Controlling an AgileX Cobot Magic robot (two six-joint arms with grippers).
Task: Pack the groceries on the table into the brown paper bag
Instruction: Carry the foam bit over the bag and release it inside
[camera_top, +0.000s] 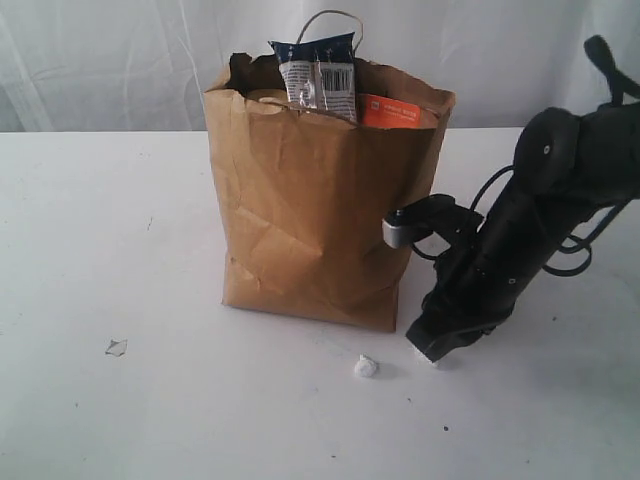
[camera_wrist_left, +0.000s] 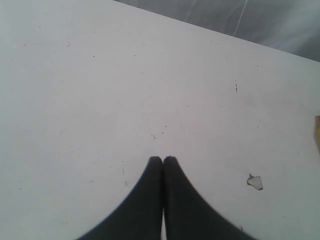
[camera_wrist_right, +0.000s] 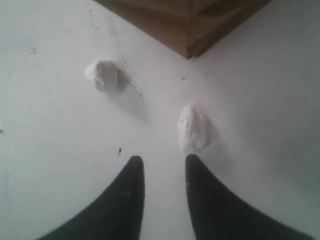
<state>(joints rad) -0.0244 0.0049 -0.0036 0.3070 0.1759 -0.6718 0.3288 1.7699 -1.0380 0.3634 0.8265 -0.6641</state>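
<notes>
The brown paper bag (camera_top: 310, 220) stands upright mid-table, one handle loop rising at the back. A long navy packet (camera_top: 318, 75) sticks out of its top, and the orange label of a brown pouch (camera_top: 390, 110) shows at the rim. The jar, bottle, tub and small blue packet are out of sight. My right gripper (camera_top: 440, 345) is down at the white table (camera_top: 120, 220), just right of the bag's front corner (camera_wrist_right: 190, 20). This gripper (camera_wrist_right: 164, 162) is open and holds nothing. My left gripper (camera_wrist_left: 163, 160) is shut and empty above bare tabletop; the exterior view does not show it.
Two small white lumps lie on the table before the right gripper: the first lump (camera_wrist_right: 102, 75) is farther off, the second lump (camera_wrist_right: 192, 127) just beyond one fingertip. A small chipped scrap (camera_wrist_left: 254, 182) lies front left. White curtain hangs behind.
</notes>
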